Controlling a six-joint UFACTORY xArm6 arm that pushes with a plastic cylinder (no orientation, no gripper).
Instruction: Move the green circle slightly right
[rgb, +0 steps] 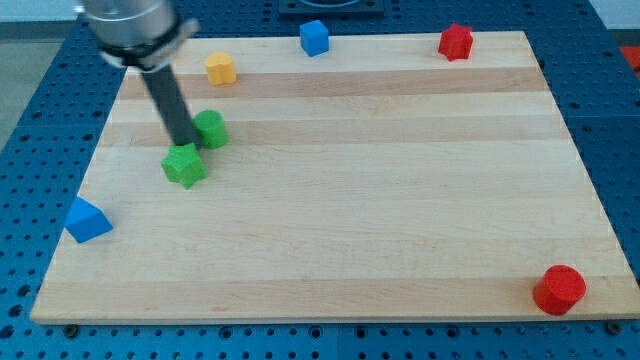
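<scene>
The green circle block (211, 129) sits at the upper left of the wooden board (340, 220). A green star block (184, 165) lies just below and left of it, almost touching. My tip (187, 143) rests between the two, against the left side of the green circle and just above the star. The dark rod slants up to the view's top left.
A yellow block (220, 68) lies above the circle. A blue cube (314, 37) and a red block (455, 41) sit at the top edge. A blue triangle (87, 220) is at the left edge, a red block (558, 290) at the bottom right.
</scene>
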